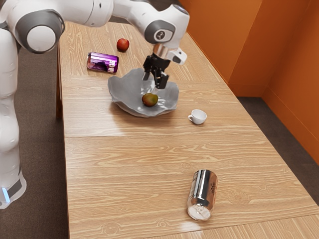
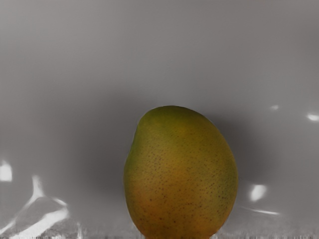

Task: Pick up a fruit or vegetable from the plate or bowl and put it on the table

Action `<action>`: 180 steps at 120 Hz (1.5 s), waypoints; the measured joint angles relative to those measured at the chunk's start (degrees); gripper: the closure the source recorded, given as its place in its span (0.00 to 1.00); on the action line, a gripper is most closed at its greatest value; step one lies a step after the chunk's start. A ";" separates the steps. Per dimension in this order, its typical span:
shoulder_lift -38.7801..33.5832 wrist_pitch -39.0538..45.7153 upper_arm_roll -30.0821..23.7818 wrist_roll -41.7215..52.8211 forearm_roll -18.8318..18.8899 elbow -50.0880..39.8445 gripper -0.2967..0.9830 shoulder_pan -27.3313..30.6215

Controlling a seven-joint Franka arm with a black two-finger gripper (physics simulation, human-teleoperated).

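Gripper: the black pincer (image 1: 153,82) hangs over the bowl, pointing down, its two fingers spread with a gap between them; from where I stand it is pinching nothing.
Mango: the fruit (image 1: 149,99) sits inside the bowl, toward its near side, below the pincer; the wrist view shows it green running into orange, dotted with dark specks.
Bowl: a wide grey dish (image 1: 121,93) with a wavy rim, standing on the far half of the table, bright glints on its inner surface.
Arm: the white arm (image 1: 89,11) comes in from the exterior view's left and reaches across above the far part of the table.
Cup: small and white (image 1: 199,117), just beside the bowl on the exterior view's right, its handle toward the left.
Red fruit: a round one (image 1: 123,45) on the tabletop, farther off than the bowl.
Purple thing: a shiny item (image 1: 102,62), beyond the bowl and to its left, nearer than the red fruit; I can't tell quite what it is.
Can: silvery (image 1: 202,194), lying on its side at the near right, well apart from the bowl.
Table: pale wood (image 1: 114,174) with visible grain.
Wall: orange (image 1: 234,45), over on the right.
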 joint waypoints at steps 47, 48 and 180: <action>0.24 -1.49 0.00 -0.62 -0.01 -2.03 0.23 -0.60; 0.26 -1.49 0.00 -0.63 -0.01 -2.04 0.23 -0.59; 4.12 1.94 0.16 -2.07 0.59 -1.76 0.24 -1.11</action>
